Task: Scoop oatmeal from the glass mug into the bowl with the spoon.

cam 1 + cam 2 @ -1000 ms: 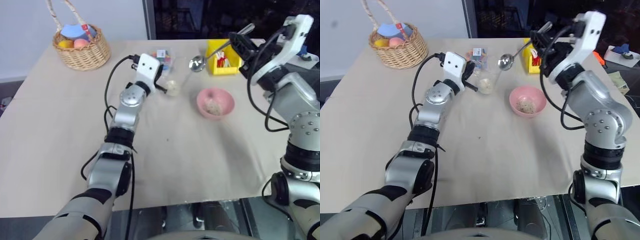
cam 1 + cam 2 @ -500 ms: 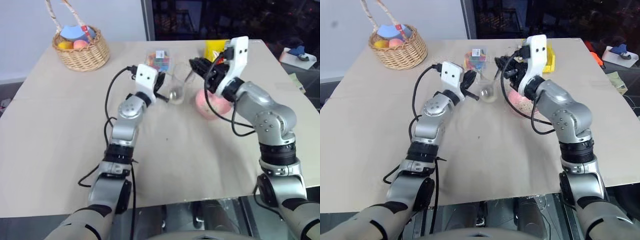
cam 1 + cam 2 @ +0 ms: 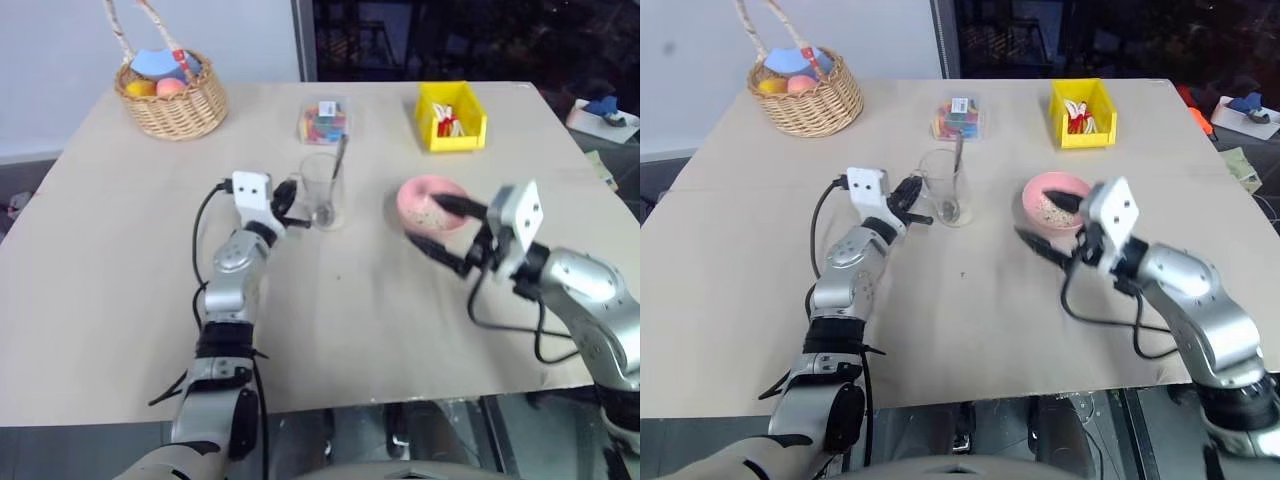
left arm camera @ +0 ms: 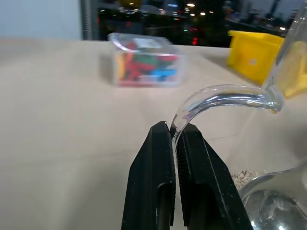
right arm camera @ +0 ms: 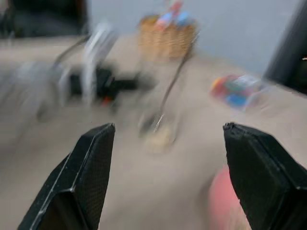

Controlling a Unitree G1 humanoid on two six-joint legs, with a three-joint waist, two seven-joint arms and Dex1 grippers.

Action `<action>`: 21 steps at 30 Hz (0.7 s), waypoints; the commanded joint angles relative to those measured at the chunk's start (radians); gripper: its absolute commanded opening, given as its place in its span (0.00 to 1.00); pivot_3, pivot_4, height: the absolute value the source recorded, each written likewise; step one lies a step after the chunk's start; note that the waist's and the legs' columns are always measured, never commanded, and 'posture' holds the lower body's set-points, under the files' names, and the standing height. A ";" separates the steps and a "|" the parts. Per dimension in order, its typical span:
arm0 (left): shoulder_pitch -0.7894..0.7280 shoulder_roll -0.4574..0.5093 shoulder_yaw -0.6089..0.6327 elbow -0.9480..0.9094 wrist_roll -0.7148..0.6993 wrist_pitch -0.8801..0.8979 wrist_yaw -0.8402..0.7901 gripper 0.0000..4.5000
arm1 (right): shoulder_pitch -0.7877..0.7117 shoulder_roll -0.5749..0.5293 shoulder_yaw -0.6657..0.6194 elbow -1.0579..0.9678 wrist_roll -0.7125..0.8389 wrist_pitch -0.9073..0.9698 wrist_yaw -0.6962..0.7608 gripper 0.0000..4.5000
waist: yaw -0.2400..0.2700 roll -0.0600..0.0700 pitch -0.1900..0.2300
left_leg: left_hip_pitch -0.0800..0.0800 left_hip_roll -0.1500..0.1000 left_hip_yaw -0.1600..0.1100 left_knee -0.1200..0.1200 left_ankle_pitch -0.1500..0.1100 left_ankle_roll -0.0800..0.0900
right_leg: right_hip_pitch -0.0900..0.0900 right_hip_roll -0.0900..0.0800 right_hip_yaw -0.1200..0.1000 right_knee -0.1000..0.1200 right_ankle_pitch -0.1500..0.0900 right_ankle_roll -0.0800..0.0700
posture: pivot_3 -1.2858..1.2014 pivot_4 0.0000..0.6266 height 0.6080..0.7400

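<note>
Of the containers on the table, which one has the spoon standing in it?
The glass mug, the clear one the left gripper pinches by its handle. The spoon leans inside it; the pink bowl, yellow bin and wicker basket hold none.

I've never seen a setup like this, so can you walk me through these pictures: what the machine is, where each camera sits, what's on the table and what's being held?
It is a humanoid robot with two arms, each ending in a two-fingered black gripper. Two pictures come from cameras in its head, looking down over a table. The other two come from cameras on its wrists, looking along the fingers.

On the table stand a wicker basket, a clear box of coloured pieces, a yellow bin, a pink bowl with some oatmeal in it, and a glass mug with a spoon standing in it.

The left gripper is pinched shut on the mug's handle. The right gripper is open and holds nothing.
</note>
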 commanded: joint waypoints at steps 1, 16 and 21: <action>0.011 0.000 0.024 -0.014 -0.037 -0.044 -0.015 0.00 | 0.147 -0.022 -0.071 -0.076 -0.039 -0.138 0.073 0.81 | 0.001 0.000 0.000 | 0.001 0.000 -0.001 0.000 0.000 0.000 | 0.001 0.000 -0.001 0.000 0.000 0.000 | 0.52 0.24 1.00; 0.188 0.040 0.022 -0.223 -0.110 0.061 -0.067 0.66 | 0.341 0.002 -0.183 -0.100 -0.052 -0.162 0.019 0.82 | 0.000 0.000 -0.001 | 0.004 0.001 -0.001 0.001 0.000 0.000 | 0.004 0.000 0.000 -0.001 0.000 0.000 | 0.52 0.24 1.00; 0.395 0.124 0.005 -0.470 -0.165 0.146 -0.159 0.66 | 0.384 -0.037 -0.267 -0.014 -0.036 -0.119 0.051 0.82 | 0.000 -0.001 -0.001 | 0.004 0.002 -0.001 0.001 0.000 0.000 | 0.004 0.000 0.001 0.000 0.000 0.000 | 0.52 0.24 1.00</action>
